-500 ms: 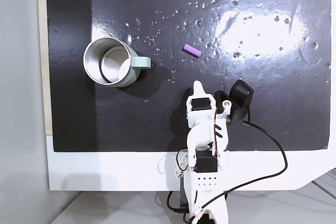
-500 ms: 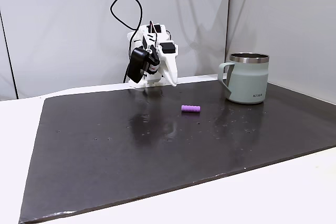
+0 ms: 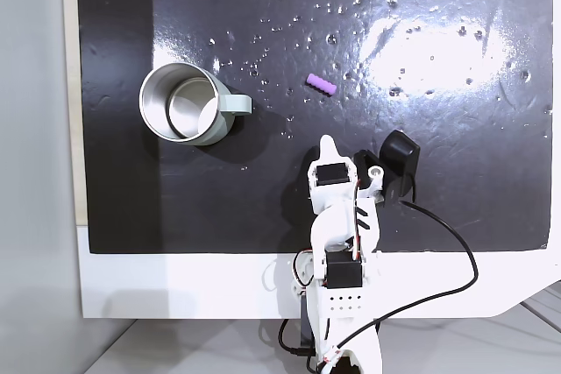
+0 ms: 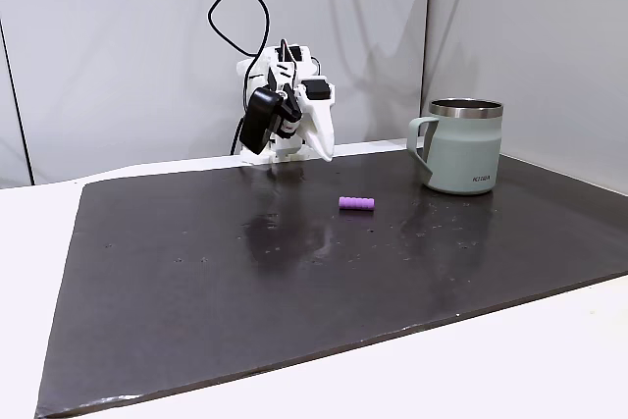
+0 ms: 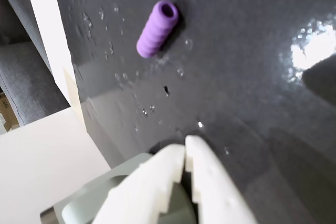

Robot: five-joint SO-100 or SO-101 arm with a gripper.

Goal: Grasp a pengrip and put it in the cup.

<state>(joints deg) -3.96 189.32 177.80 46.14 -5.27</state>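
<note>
The purple ribbed pengrip [image 3: 321, 84] lies on the black mat, also in the side fixed view [image 4: 356, 203] and at the top of the wrist view [image 5: 156, 29]. The cup [image 3: 182, 104], steel inside and pale grey-green outside, stands upright to its left in the top-down fixed view, handle toward the pengrip; the side fixed view shows the cup [image 4: 461, 146] at the right. My white gripper [image 3: 327, 143] hangs above the mat short of the pengrip, apart from it. Its fingertips [image 5: 185, 146] touch each other, shut on nothing.
The black mat [image 3: 456, 129] lies on a white table [image 3: 175, 286], with my arm's base at the mat's near edge in the top-down view. A black cable [image 3: 456, 251] loops to the right of the arm. A grey wall stands behind the arm in the side view.
The arm has shifted very slightly, its wrist camera nudging left in the top-down view. Pengrip and cup have not moved.
</note>
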